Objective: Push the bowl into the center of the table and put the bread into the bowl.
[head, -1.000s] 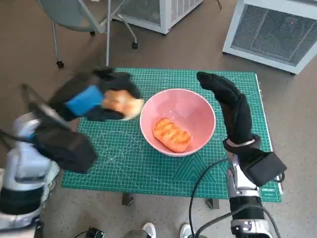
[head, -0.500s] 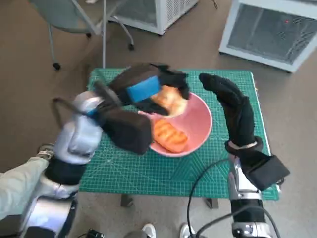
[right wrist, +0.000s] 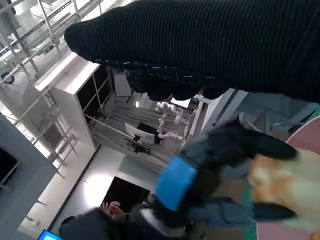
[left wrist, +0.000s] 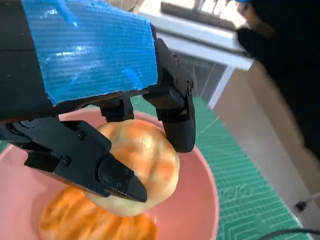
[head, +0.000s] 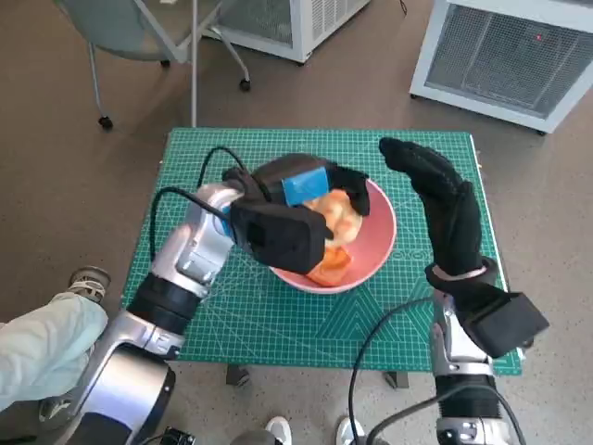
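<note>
Left hand: grips a bread roll over the pink bowl
Right hand: fingers apart, empty, beside bowl
Bowl: holds another bread

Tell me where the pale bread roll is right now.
In the head view the roll is held by the left hand over the pink bowl, just above the orange pastry lying inside, mid-table.

No text is showing clearly enough to read; the green cutting mat is carrying only printed grid lines, and its small white marks are staying illegible.
</note>
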